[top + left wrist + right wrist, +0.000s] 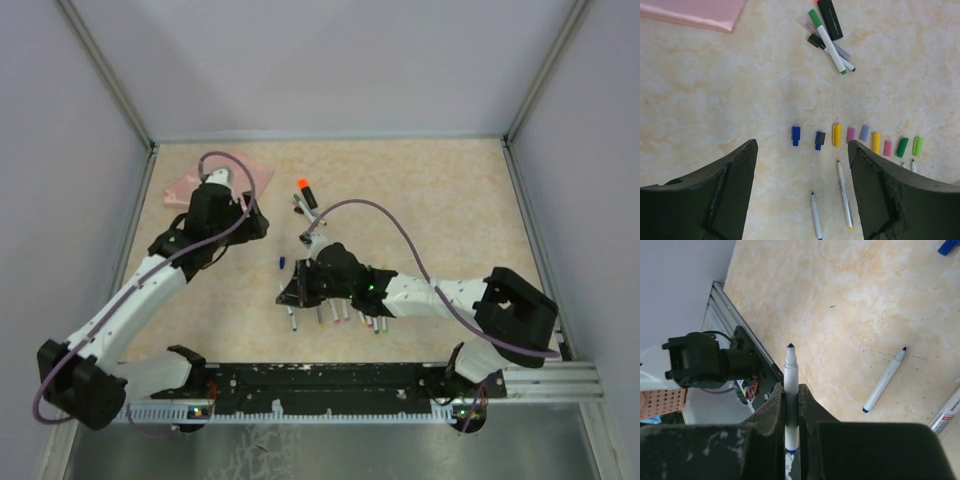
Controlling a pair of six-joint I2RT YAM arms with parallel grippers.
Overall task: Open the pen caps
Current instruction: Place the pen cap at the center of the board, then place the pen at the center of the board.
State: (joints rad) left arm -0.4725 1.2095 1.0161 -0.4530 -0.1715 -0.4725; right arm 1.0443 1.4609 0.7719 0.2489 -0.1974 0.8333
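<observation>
- The left jaws stand wide apart with nothing between them, above the table.
- In the left wrist view the pen caps lie off their pens in a loose row on the table. The row runs from the centre toward 3 o'clock: two blue, then yellow, pink, lilac, yellow, pink and two green.
- Two bare pens lie at 6 o'clock of that row.
- At 12 to 1 o'clock of the row lies a small heap of capped pens, one with a green cap on.
- The pink pouch sits in the 11 o'clock corner.
- The right jaws are clamped on a black-tipped pen, which is uncapped and points to 12 o'clock in the right wrist view.
- A loose pen lies on the table at 3 o'clock of it.
- A blue cap lies in the 1 o'clock corner.
</observation>
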